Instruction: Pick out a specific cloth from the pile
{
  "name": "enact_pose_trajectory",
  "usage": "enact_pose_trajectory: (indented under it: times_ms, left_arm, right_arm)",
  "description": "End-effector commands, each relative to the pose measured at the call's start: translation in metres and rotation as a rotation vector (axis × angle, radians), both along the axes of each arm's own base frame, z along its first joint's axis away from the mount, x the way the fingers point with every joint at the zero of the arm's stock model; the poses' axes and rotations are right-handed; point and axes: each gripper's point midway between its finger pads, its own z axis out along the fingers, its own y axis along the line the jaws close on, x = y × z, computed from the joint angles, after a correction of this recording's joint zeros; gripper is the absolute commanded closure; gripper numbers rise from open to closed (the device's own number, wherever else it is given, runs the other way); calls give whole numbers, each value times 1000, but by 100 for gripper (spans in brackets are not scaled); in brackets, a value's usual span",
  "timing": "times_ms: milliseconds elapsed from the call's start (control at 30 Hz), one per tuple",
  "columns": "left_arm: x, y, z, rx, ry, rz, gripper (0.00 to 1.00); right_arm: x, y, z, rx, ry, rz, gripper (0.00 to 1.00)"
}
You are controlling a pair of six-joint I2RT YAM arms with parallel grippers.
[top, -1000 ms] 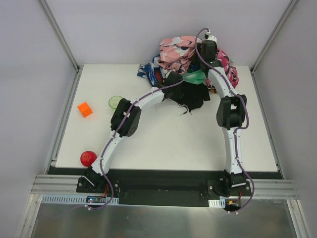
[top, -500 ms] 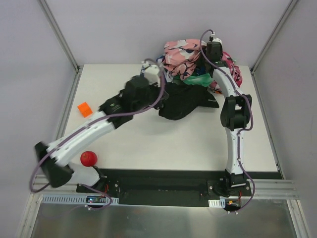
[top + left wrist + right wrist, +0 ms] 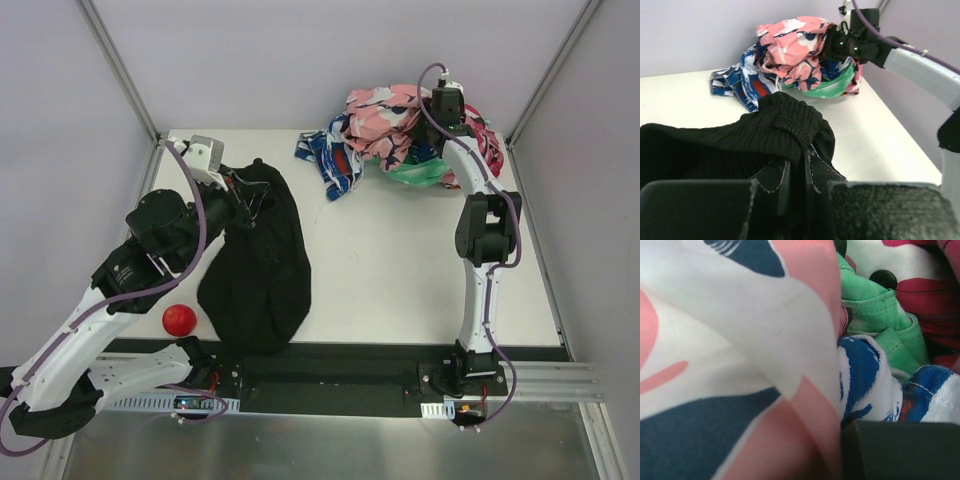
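The black cloth [image 3: 258, 270] hangs from my left gripper [image 3: 243, 192], raised over the table's left side, its lower end near the front edge. In the left wrist view my left gripper [image 3: 799, 167] is shut on the cloth's ribbed black edge [image 3: 790, 122]. The pile [image 3: 395, 130] lies at the back right, with pink-white-navy print on top. My right gripper [image 3: 428, 122] is buried in it and holds up the pink patterned cloth [image 3: 740, 355], which fills the left part of the right wrist view and hides one jaw.
A red ball [image 3: 179, 319] lies at the front left beside the hanging cloth. A blue-white printed cloth [image 3: 330, 165] trails from the pile's left side, and a green cloth [image 3: 415, 172] lies at its front. The grey walls stand close behind the pile.
My left arm has swung left and up, pulling the black cloth out of the pile to the table's left side. My right gripper has lifted the pink cloth slightly and shifted right.
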Motion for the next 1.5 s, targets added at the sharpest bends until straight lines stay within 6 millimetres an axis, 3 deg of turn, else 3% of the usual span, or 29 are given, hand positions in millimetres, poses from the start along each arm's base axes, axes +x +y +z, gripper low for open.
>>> enact_pose_trajectory:
  times_ms: [0,133,267,600,733,833,1000,1100,1167,1200,1267,1333,1367,1467]
  left_arm:
    - [14,4,13,18,-38,63,100]
    - [29,-9,19,47,-34,68,100]
    - [39,-27,13,56,-3,44,100]
    - [52,-78,-52,69,187,-69,100]
    - [70,-96,-121,142,339,-54,100]
    - [84,-104,-195,196,511,-27,100]
    - [79,-144,-318,286,817,-127,100]
    - [75,-154,-366,320,940,-136,100]
    - [69,-152,-373,318,969,-137,100]
    - [66,-148,-373,321,969,-129,92]
    - [64,-133,-360,338,914,-85,53]
    - [61,-117,-338,331,847,-52,1]
    - [57,-110,-315,300,797,-53,1]
    - [42,-83,-271,254,693,-24,1]
  right_arm:
    - [-12,-56,24,-101,-5,-121,97]
    - [-15,-55,30,-94,-10,-112,94]
    - [-21,-58,34,-105,-9,-118,93]
    - [-48,-59,65,-103,-9,-107,79]
    - [-71,-57,85,-94,18,-89,71]
    - [-94,-52,101,-76,39,-54,52]
    - [-139,-42,121,-15,64,-20,23]
    - [-173,-42,131,8,50,-25,1]
    - [-193,-46,136,0,35,-37,4]
    - [-205,-51,142,-15,17,-52,4]
    - [-226,-58,149,-31,-13,-81,4]
    - [-247,-66,151,-34,-48,-118,4]
    - [-259,-68,149,-31,-61,-129,4]
    - [-289,-73,135,-15,-90,-166,4]
